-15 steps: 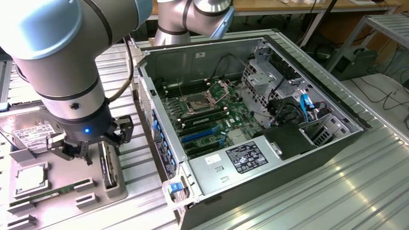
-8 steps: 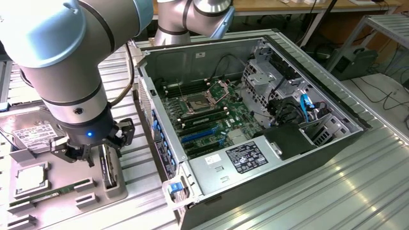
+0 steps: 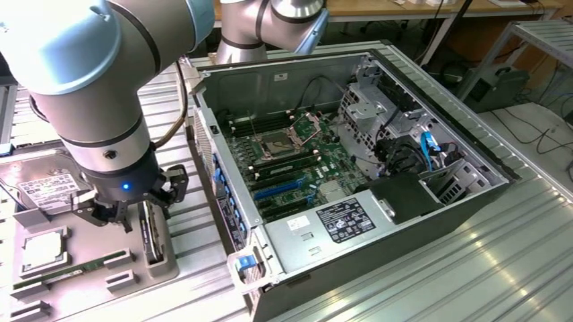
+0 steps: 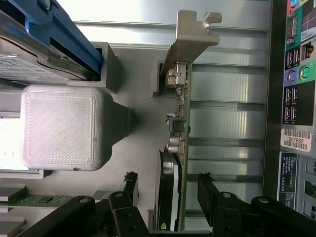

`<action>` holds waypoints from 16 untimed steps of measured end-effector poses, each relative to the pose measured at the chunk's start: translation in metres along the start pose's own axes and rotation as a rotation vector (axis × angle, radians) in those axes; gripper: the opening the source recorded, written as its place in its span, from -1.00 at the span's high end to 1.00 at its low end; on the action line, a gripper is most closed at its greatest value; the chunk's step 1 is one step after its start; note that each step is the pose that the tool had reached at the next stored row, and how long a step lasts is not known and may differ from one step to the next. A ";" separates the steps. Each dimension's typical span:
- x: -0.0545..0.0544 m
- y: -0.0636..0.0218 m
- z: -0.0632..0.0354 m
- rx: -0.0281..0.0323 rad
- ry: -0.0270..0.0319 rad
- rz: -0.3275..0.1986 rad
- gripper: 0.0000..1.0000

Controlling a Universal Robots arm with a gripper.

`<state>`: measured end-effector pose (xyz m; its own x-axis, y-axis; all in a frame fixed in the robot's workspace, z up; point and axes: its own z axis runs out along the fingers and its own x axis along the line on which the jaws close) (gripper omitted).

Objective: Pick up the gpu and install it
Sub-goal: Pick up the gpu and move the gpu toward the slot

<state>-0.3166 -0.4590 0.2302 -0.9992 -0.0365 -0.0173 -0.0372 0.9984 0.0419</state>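
The gpu (image 3: 154, 240) stands on edge in a slot of the grey holder tray (image 3: 166, 268) at the exterior view's left, dark and thin from this angle. In the wrist view the gpu (image 4: 180, 106) shows its green edge, silver end bracket (image 4: 190, 42) and black round fan (image 4: 167, 197). My gripper (image 3: 139, 211) hangs just above it. In the wrist view the gripper (image 4: 168, 180) is open, one black finger on each side of the card. Both fingertips (image 4: 131, 180) stand clear of it, with a gap on either side.
An open computer case (image 3: 465, 194) lies to the exterior view's right, its motherboard (image 3: 296, 161) exposed. The tray also carries a hard drive (image 3: 45, 188), a processor (image 3: 43, 249) and a RAM stick (image 3: 63, 275). A grey printed block (image 4: 61, 126) and the case's rear ports (image 4: 298, 74) flank the gpu.
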 end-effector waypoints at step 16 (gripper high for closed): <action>0.000 0.0000 0.0001 -0.0002 -0.0002 0.000 0.44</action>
<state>-0.3166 -0.4589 0.2300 -0.9992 -0.0365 -0.0174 -0.0372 0.9984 0.0421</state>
